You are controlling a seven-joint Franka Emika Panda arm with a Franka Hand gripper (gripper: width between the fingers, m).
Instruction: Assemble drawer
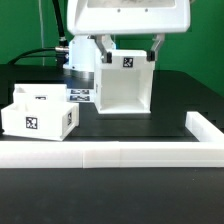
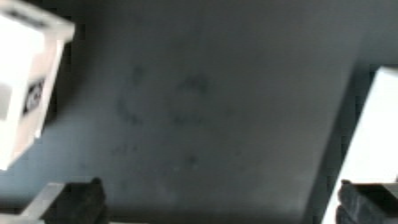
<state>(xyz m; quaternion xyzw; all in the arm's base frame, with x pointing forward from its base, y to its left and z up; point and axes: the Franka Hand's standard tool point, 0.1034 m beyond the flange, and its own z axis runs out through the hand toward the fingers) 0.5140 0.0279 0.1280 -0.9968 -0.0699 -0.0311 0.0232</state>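
The drawer's boxy housing (image 1: 125,88) stands on the dark worktop (image 1: 170,118) in the middle of the scene, towards the far side. A square black-and-white tag (image 1: 128,62) shows near its upper edge. The small open-topped trays (image 1: 42,115) sit at the exterior view's left, nearer than the housing and close together, and the front one carries a tag of its own. Between the trays and the housing lies the marker board (image 1: 82,96), flat on the worktop.

A long low white rail (image 1: 110,155) runs across the near side, and its right end turns towards the far side. The white arm (image 1: 130,18) hangs over the housing.

The jaws are wide apart and grip nothing. In the wrist view the two dark fingertips (image 2: 71,200) frame only bare worktop. In that view a white tagged part (image 2: 27,80) lies to one side and another white part (image 2: 370,130) to the other. The pictures do not show which parts of the drawer these are.
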